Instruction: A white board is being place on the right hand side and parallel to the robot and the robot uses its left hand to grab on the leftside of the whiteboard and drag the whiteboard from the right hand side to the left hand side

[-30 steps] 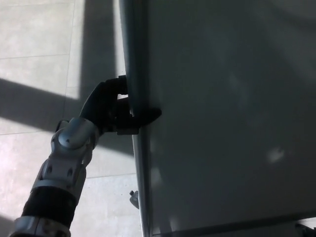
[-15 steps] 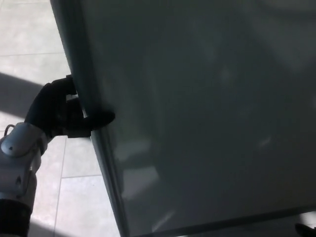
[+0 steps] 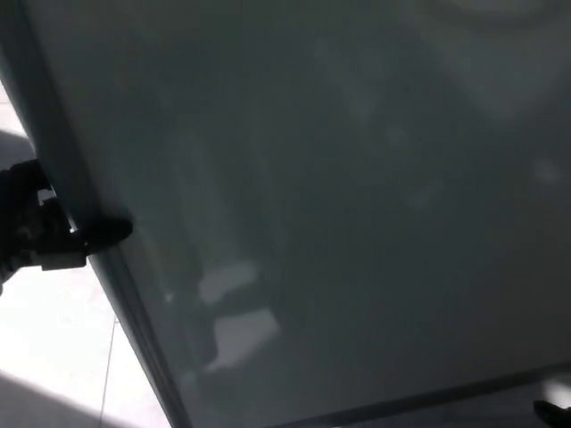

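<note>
Your left robot hand (image 3: 40, 227): black, at the picture's left edge, clamped on the left edge of the whiteboard (image 3: 339, 205), one finger (image 3: 109, 233) hooked over onto its face. Your right robot hand: only a black fingertip in view, at the lower right corner. Whiteboard: grey, in shade, filling nearly the whole picture, its left frame running tilted from upper left to lower middle, pale reflections low on its surface. Floor (image 3: 62, 348): light tiles, showing only in the lower left corner, beyond the board's edge.
</note>
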Controlling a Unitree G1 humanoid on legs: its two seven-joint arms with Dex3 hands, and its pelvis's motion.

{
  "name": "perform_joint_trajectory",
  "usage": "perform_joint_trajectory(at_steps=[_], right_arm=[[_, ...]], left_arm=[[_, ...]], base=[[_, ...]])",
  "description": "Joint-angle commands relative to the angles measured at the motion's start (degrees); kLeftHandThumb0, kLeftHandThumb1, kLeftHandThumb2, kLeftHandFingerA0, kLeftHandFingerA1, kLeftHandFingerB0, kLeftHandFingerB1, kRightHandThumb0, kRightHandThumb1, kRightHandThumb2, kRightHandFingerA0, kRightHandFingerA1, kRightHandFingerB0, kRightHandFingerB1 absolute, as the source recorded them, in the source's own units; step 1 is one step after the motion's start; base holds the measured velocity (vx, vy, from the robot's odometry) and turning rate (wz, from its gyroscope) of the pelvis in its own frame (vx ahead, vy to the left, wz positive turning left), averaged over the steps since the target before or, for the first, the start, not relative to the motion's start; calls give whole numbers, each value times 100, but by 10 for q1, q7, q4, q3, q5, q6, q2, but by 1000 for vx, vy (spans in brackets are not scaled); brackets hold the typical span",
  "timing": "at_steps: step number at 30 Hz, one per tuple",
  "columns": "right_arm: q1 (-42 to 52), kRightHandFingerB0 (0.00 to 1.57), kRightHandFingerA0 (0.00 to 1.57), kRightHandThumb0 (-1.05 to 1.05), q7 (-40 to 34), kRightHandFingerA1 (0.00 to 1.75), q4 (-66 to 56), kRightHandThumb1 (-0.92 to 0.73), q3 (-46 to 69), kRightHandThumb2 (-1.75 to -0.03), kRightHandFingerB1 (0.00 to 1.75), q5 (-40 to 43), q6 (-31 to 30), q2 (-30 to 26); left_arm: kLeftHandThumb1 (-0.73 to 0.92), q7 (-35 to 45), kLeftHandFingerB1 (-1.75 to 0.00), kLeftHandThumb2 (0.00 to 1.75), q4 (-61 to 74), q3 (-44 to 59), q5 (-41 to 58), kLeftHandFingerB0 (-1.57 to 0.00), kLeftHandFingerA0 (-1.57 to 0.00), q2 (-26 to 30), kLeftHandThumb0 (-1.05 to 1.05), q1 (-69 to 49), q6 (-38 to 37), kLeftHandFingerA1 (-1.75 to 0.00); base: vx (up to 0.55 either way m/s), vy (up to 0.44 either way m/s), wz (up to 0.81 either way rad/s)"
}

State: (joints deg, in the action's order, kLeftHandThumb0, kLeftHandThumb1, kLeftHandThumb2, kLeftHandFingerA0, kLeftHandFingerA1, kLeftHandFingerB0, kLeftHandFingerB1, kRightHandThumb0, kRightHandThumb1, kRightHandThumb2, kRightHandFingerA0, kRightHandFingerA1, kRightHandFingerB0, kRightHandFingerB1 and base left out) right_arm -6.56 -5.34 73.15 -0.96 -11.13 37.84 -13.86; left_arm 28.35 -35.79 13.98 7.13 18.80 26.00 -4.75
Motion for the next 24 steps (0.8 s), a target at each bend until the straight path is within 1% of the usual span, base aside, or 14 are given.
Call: perform_joint_trajectory(at_steps=[1,2,4,5,6,7,8,9,11,12,16,17,22,24], right_arm=[[7,12,22,-63,3,45,2,-73,4,-90,40,2,9,-7],[7,16,30,-57,-3,36,1,-88,0,-65,29,-3,5,-8],[6,17,30,-57,-3,36,1,-88,1,-65,29,-2,5,-7],[5,12,23,-63,-1,44,2,-73,2,-90,39,0,2,-6],[5,16,30,-58,-2,35,2,-88,2,-65,29,-1,1,-6],[4,16,30,-58,-4,35,3,-88,0,-65,29,-3,2,-7],[4,17,30,-58,-3,35,2,-88,1,-65,29,-2,1,-6],[4,17,30,-58,-2,36,2,-87,2,-65,29,0,1,-5],[6,17,30,-57,0,36,2,-87,4,-65,29,1,3,-5],[6,12,22,-62,0,44,2,-73,3,-89,39,1,4,-5],[2,12,23,-62,-3,45,3,-73,1,-89,40,-2,3,-5],[1,16,30,-59,-2,36,2,-87,2,-65,29,-1,2,-5],[3,17,30,-60,-2,36,3,-87,5,-64,29,2,3,-2],[2,16,31,-60,-4,36,4,-87,2,-64,29,0,1,0]], left_arm=[[59,-1,-171,55,-45,38,24,-63,-75,54,-16,11,-23,-175],[61,10,-171,57,-64,45,31,-63,-77,62,-16,17,-37,-175],[60,-19,-162,53,-78,60,32,-70,-75,74,-15,28,-23,-175],[61,-22,-165,56,-93,68,34,-67,-71,82,-14,35,-27,-175],[63,-22,-153,52,-107,75,36,-70,-68,89,-14,42,-32,-175],[63,-21,-153,52,-117,81,38,-70,-68,94,-14,46,-36,-175],[67,-27,-127,53,-138,88,34,-69,-66,108,-15,54,-45,-167],[67,-25,-151,52,-157,96,35,-65,-65,119,-13,62,-47,-175],[66,-17,-165,57,-196,105,36,-60,-67,141,-13,77,-59,-175],[70,-18,-158,53,-215,107,31,-61,-66,151,-12,84,-69,-175],[72,-31,-138,50,-253,107,18,-62,-71,179,-8,100,-100,-175],[69,-29,-156,54,-270,110,19,-62,-67,196,-8,110,-98,-175],[66,-32,-169,59,-293,112,19,-51,-63,223,-6,122,-91,-175],[64,-36,-168,56,-299,110,13,-57,-64,240,-9,120,-97,-175]], base=[[0,0,0],[0,0,0],[0,0,0],[0,0,0],[0,0,0],[0,0,0],[0,0,0],[0,0,0],[0,0,0],[0,0,0],[0,0,0],[0,0,0],[0,0,0],[0,0,0]])
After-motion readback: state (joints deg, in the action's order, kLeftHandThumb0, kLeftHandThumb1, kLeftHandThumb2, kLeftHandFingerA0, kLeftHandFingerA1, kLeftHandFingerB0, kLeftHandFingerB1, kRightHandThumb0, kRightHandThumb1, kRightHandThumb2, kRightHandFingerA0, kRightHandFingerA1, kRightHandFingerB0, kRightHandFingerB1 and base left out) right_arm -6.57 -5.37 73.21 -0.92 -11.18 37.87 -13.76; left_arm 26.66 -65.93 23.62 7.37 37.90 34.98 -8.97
